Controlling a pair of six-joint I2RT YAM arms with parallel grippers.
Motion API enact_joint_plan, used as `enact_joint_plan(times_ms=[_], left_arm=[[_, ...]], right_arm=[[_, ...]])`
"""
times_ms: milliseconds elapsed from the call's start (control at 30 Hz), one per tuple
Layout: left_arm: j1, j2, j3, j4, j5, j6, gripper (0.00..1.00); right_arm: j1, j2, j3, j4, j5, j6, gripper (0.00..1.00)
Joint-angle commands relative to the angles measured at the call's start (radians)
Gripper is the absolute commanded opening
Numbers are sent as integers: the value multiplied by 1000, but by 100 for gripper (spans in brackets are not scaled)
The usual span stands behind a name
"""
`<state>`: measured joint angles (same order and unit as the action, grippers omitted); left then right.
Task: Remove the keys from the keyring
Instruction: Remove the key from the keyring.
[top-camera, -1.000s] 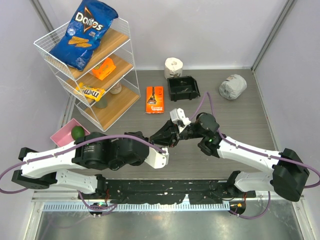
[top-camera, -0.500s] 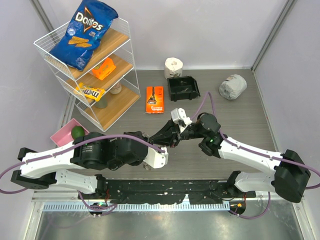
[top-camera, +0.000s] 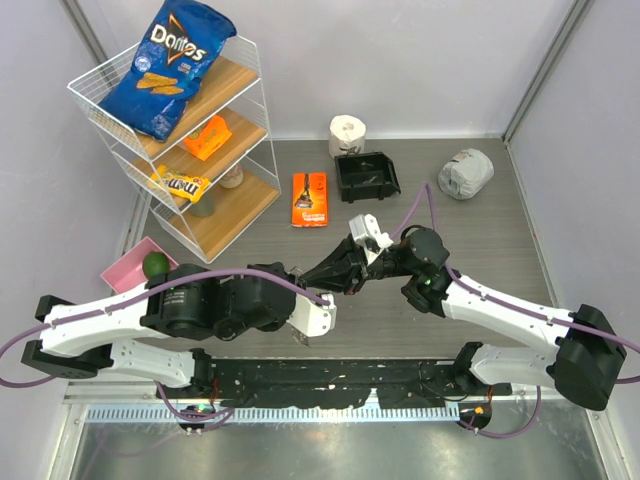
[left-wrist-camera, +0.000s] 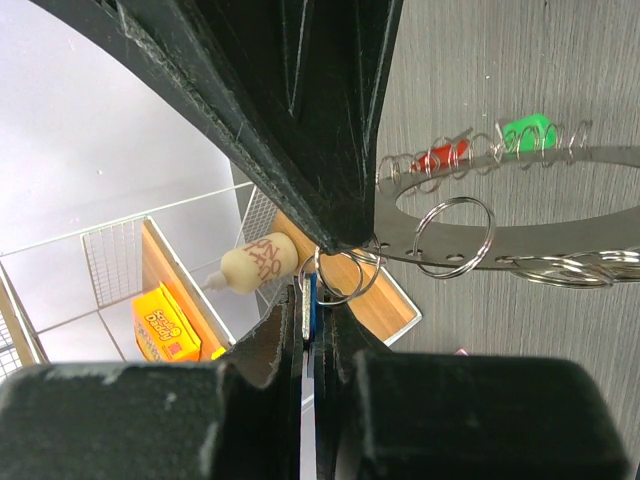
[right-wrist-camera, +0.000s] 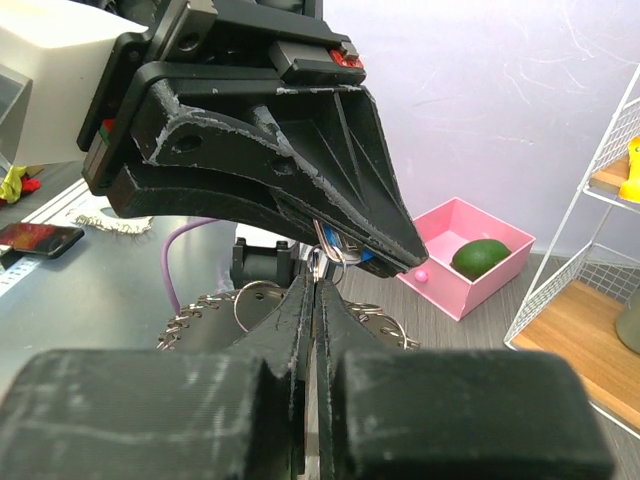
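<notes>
My two grippers meet tip to tip above the table's middle. The left gripper (top-camera: 278, 270) (left-wrist-camera: 310, 292) is shut on a blue-headed key (left-wrist-camera: 312, 300), whose small split ring (left-wrist-camera: 338, 280) hangs just past the fingertips. The keyring (left-wrist-camera: 520, 205) is a flat silver band with holes and many small rings. It carries a green-headed key (left-wrist-camera: 528, 130) and a red-headed one (left-wrist-camera: 440, 157). The right gripper (top-camera: 356, 276) (right-wrist-camera: 318, 285) is shut on the keyring's edge by that split ring. In the right wrist view the keyring (right-wrist-camera: 205, 310) hangs below the jaws.
A wire shelf (top-camera: 180, 130) of snacks stands at the back left, with a pink tray (top-camera: 125, 270) holding a green fruit beside it. Behind the grippers lie an orange packet (top-camera: 310, 198), a black bin (top-camera: 366, 177), a paper roll (top-camera: 347, 130) and a grey bundle (top-camera: 466, 173).
The right wrist has risen slightly. Both grippers stay shut.
</notes>
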<state>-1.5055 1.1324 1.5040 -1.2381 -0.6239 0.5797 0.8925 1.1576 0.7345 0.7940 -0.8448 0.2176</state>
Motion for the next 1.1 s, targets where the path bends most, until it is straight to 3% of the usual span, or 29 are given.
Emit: enact_joint_plan(times_ms=[0,400,600,1067], left_arm=[[-5,-13,27,38,-7,-12,0],[-5,-26,9,58,30,-27,0],[-5,-42,5,81,69,-44,0],[-5,-39,-10,111,99,-52,0]], right_arm=[[-7,-27,0,71,-8,16,5],[-18,-59,-30,102,-11,69,5],[-32,-91,-84,240,0,178,5],[-41,-96,-89,303,12,284,5]])
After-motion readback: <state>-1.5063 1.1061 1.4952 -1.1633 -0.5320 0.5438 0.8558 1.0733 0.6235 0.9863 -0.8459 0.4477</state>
